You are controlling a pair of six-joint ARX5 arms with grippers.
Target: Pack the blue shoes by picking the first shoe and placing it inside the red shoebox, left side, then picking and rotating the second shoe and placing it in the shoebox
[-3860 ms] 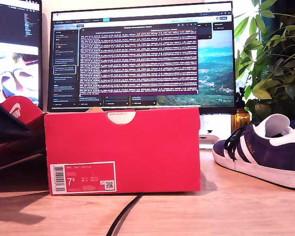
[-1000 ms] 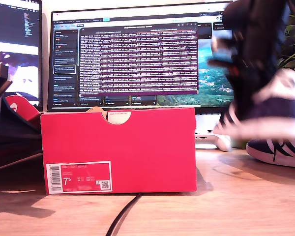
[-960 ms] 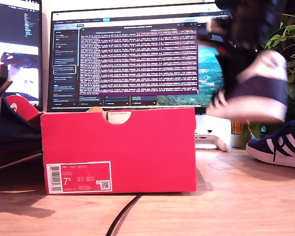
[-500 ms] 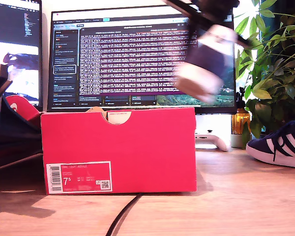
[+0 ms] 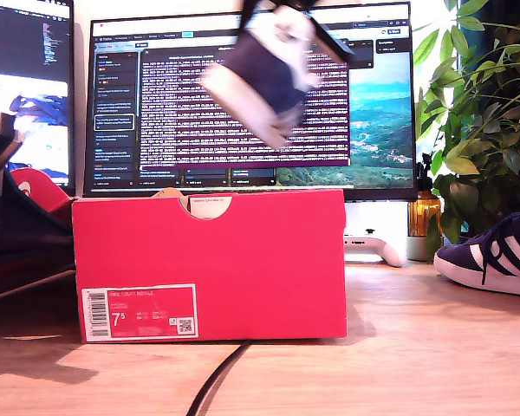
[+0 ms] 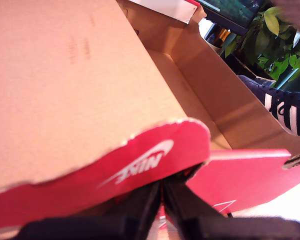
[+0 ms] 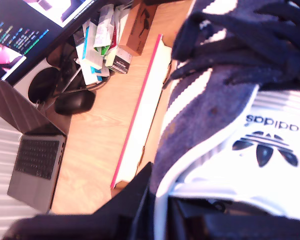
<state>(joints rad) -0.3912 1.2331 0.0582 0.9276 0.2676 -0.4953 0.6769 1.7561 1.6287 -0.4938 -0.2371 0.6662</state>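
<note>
- At the exterior view's left edge, my first gripper [image 6: 162, 192] pinched the red swoosh flap [image 6: 140, 162], jaws closed on it, holding the lid back.
- The red shoebox [image 5: 212, 264] sat lower centre on the desk [image 5: 399, 364]; the first wrist view showed its bare cardboard interior [image 6: 200, 100], with no shoe visible inside.
- Upper centre, the carried blue shoe [image 5: 264, 78] hung blurred above the box, my second gripper [image 7: 160, 210] clamped on its heel collar.
- Judged step: placing the first shoe; next it needed lowering straight down into one side of the box.
- The other blue shoe [image 5: 494, 264] waited at the lower right edge.
</note>
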